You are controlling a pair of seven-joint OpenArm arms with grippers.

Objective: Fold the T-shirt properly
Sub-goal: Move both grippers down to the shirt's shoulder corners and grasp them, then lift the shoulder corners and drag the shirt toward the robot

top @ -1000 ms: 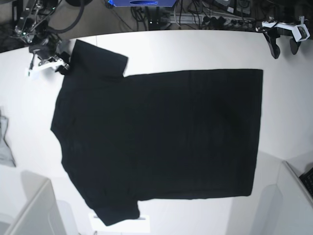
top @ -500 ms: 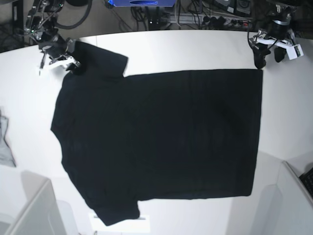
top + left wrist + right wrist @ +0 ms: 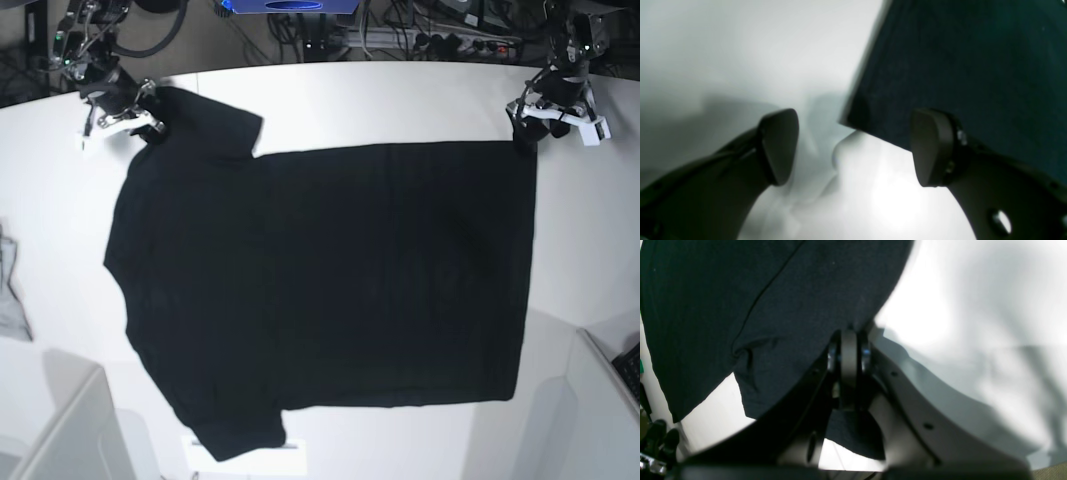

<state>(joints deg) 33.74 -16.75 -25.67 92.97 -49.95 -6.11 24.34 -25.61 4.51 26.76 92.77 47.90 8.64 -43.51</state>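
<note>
T-shirt (image 3: 330,290): black, spread flat and plain side up on the white table (image 3: 400,100); collar end toward the base view's left, hem toward its right. One sleeve points to the near edge of the table, the other to the far left corner.

Grey cloth (image 3: 8,290): at the left edge of the base view, on the table, apart from the shirt.

Near sleeve: lies flat at the bottom of the base view, with no claw near it.

Hem corner by the left gripper (image 3: 853,146): in the left wrist view the shirt's corner lies just ahead of the gap between the two dark fingers (image 3: 933,146); one finger stands over the cloth, the other over bare table. The corner rests flat on the table.

Left gripper state: released, jaws wide apart, nothing between the pads.

Left gripper place: in the base view it sits at the far right, at the shirt's far hem corner (image 3: 528,145).

Far sleeve by the right gripper (image 3: 849,350): in the right wrist view the sleeve's edge runs straight into the pressed-together pads, and the cloth puckers into a small crease beside them.

Right gripper state: clenched on the edge of the T-shirt's sleeve.

Right gripper place: far left of the base view, at the outer tip of the far sleeve (image 3: 150,115).

Behind the table: cables and equipment, too cluttered to tell apart.
</note>
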